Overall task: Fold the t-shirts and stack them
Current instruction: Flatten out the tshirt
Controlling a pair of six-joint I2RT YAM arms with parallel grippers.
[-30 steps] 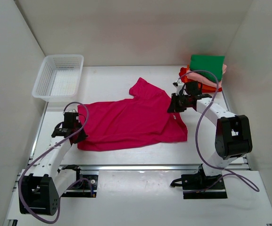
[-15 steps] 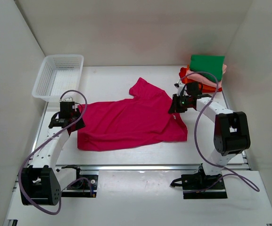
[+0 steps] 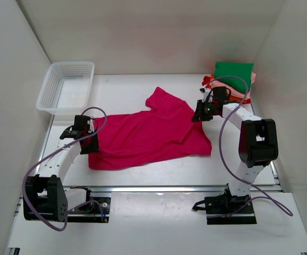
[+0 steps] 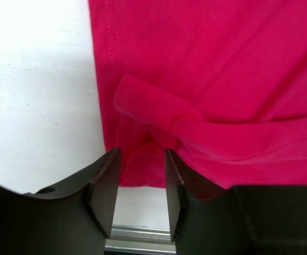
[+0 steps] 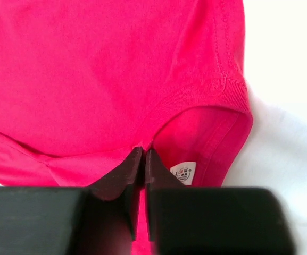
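A magenta-pink t-shirt [image 3: 148, 137] lies spread across the middle of the table, one sleeve pointing to the back. My left gripper [image 3: 89, 142] hovers at its front-left corner. In the left wrist view the jaws [image 4: 142, 152] stand open over the bunched hem [image 4: 142, 106], with nothing between them. My right gripper [image 3: 199, 113] sits at the collar. Its jaws [image 5: 144, 150] are pressed together on the neckline [image 5: 196, 101], beside the white label [image 5: 183, 171]. Folded t-shirts [image 3: 233, 71], green on top, are stacked at the back right.
A white mesh basket [image 3: 67, 86] stands at the back left. White walls close in the table on three sides. A metal rail [image 3: 158, 188] runs along the near edge, between the arm bases and the shirt.
My left gripper has opened, let go of the hem and shifted slightly back. The right gripper has pulled the collar a little toward the back right, shifting that side of the shirt.
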